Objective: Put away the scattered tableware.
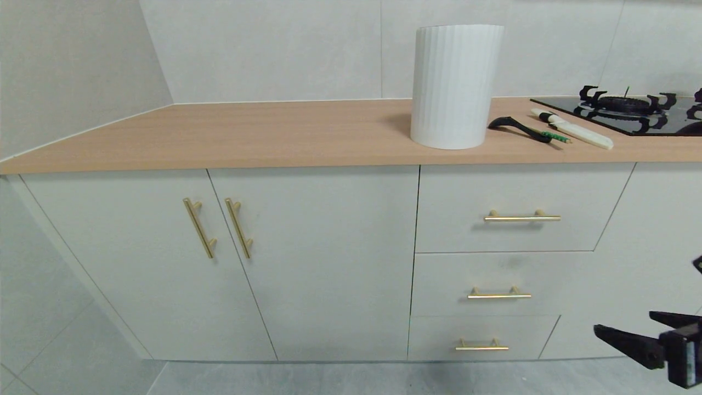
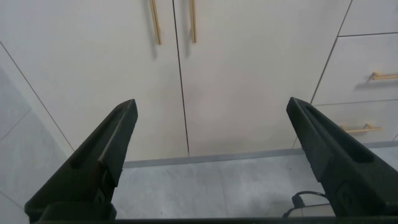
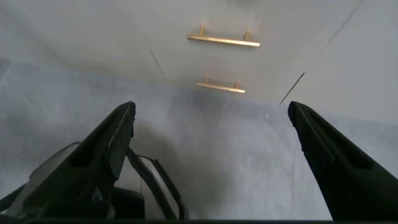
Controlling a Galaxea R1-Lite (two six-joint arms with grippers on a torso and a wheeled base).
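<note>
Low before the double cabinet doors [image 1: 219, 263], the left gripper [image 2: 210, 109] is held with its jaws spread wide and nothing between them. Above, toward the right of the wooden surface [image 1: 247, 131], a tall white ribbed container [image 1: 454, 88] is stood upright. Just right of it the scattered tableware is laid flat on the surface: a black utensil [image 1: 518, 127], a thin green-tipped piece [image 1: 556, 136] just beside it, and a long white utensil [image 1: 573, 129], all near the gas hob [image 1: 630, 109]. Nothing is judged to be put away yet, and all three pieces are left to be gathered. The container is taken as the likely place for them, though the closed drawers [image 1: 510, 219] below cannot be ruled out. At far right, low by the floor, the right gripper [image 3: 210, 109] is likewise held released and empty. The tableware is seen well above and apart from both sets of jaws. It lies nearer the right arm, which is judged the better placed for a first pick.
</note>
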